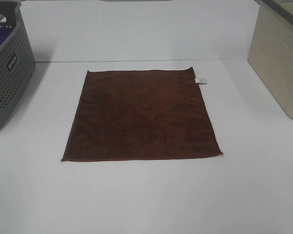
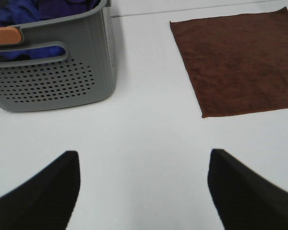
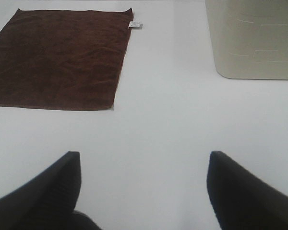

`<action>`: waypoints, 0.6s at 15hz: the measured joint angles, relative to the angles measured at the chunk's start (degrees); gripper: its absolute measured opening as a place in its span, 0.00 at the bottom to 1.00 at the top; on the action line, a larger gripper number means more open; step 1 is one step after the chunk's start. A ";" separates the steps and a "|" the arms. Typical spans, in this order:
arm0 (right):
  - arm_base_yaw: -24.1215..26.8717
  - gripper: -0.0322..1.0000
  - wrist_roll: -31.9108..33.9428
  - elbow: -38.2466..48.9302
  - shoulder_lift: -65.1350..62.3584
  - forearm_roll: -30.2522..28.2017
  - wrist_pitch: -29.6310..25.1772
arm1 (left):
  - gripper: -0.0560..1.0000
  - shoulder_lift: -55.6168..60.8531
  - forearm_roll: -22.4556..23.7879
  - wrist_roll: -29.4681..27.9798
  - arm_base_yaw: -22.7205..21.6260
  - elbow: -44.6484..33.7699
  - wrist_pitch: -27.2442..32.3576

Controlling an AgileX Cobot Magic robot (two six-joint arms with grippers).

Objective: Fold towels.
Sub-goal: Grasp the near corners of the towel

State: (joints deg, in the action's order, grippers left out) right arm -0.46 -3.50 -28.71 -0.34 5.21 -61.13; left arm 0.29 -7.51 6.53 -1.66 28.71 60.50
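The dark reddish-brown towel [image 1: 141,117] lies flat and unfolded in the middle of the white table, with a small white tag [image 1: 201,80] at its far right corner. It also shows in the left wrist view [image 2: 240,62] and the right wrist view [image 3: 57,57]. Neither arm shows in the exterior high view. My left gripper [image 2: 144,191] is open and empty over bare table, well short of the towel's near left corner. My right gripper [image 3: 143,191] is open and empty over bare table, short of the towel's near right corner.
A grey perforated basket [image 1: 7,68] with purple cloth [image 2: 33,9] inside stands at the table's left edge. A beige bin [image 1: 278,58] stands at the right. The white table [image 1: 146,195] spreads around the towel.
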 joint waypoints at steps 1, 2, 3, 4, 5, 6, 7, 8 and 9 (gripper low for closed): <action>0.00 0.71 0.00 0.00 0.00 0.00 0.00 | 0.72 0.00 0.00 0.00 0.00 0.00 0.00; 0.00 0.71 0.00 0.00 0.00 0.00 0.00 | 0.72 0.00 0.00 0.00 0.00 0.00 0.00; 0.00 0.71 0.00 0.00 0.00 0.00 0.00 | 0.72 0.00 0.00 0.00 0.00 0.00 0.00; 0.00 0.71 0.00 0.00 0.00 0.00 0.00 | 0.72 0.00 0.00 0.00 0.00 0.00 0.00; 0.00 0.71 0.00 0.00 0.00 0.00 0.00 | 0.72 0.00 0.00 0.00 0.00 0.00 0.00; 0.00 0.71 0.00 0.00 0.00 0.00 0.00 | 0.72 0.00 0.00 0.00 0.00 0.00 0.00; 0.00 0.71 0.00 0.00 0.00 0.00 0.00 | 0.72 0.00 0.00 0.00 0.00 0.00 0.00; 0.00 0.71 0.00 0.00 0.00 0.00 0.00 | 0.72 0.00 0.00 0.00 0.00 0.00 0.00; 0.00 0.71 0.00 0.00 0.00 0.00 0.00 | 0.72 0.00 0.00 0.00 0.00 0.00 0.00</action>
State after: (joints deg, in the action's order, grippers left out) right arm -0.46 -3.50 -28.71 -0.34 5.21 -61.13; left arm 0.29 -7.51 6.53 -1.66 28.71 60.50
